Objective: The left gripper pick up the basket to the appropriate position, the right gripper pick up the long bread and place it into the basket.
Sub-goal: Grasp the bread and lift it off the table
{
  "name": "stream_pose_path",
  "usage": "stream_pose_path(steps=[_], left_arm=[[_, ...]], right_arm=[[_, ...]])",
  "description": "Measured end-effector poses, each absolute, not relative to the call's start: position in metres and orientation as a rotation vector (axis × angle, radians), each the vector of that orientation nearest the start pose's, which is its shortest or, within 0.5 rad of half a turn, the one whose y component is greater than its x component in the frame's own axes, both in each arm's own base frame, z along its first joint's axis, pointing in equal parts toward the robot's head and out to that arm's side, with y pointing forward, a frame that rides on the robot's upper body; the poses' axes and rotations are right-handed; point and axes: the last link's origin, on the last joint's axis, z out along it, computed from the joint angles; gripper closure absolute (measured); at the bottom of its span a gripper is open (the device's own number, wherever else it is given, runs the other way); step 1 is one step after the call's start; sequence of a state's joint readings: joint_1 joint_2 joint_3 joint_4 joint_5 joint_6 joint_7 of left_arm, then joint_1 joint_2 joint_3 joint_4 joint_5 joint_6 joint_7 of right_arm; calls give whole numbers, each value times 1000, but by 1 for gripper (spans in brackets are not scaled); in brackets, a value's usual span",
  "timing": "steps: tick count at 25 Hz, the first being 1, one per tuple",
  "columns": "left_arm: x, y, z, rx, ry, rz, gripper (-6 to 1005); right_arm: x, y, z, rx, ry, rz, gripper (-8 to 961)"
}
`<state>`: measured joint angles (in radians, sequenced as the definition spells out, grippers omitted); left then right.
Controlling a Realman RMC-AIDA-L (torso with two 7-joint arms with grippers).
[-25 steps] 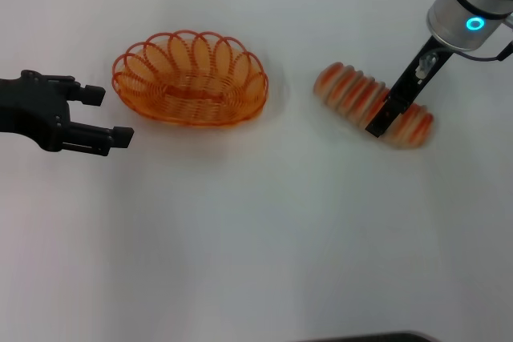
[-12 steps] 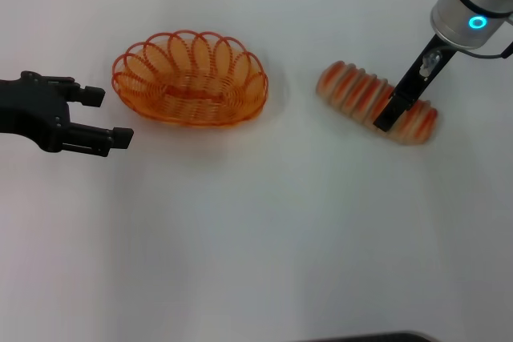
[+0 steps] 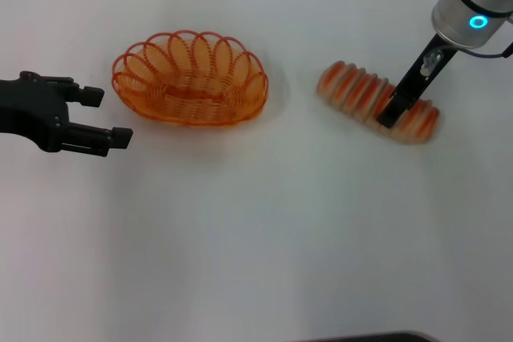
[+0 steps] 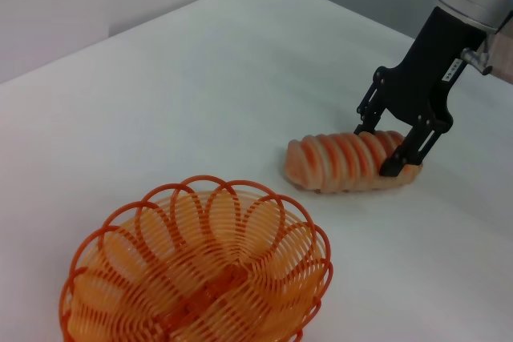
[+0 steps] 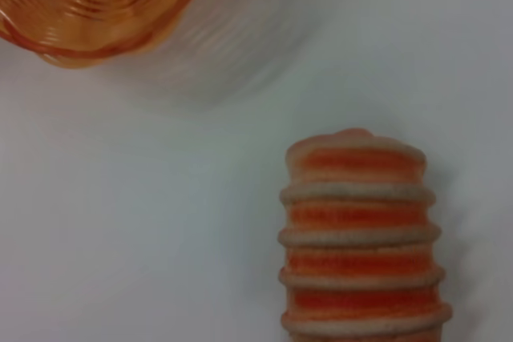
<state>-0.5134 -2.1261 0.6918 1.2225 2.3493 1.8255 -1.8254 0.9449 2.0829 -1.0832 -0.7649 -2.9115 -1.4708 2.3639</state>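
Now I see the right claw straddling the ridged, striped long bread, fingers spread, on the white desk; the left claw waits spread beside the scalloped wire basket.

The left end effector hovers spread wide, while the right end effector points down, fingers parted.
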Motion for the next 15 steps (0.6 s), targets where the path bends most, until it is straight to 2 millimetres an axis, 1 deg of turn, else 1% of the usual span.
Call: stream_pose_path(steps=[8, 15], left_arm=[[-240, 317, 58, -2838, -775, -194, 112], [-240, 317, 58, -2836, -777, -193, 112]], right_arm=[[209, 402, -6, -2580, 903, -850, 327], [198, 410, 6, -2615, 796, -875, 388]])
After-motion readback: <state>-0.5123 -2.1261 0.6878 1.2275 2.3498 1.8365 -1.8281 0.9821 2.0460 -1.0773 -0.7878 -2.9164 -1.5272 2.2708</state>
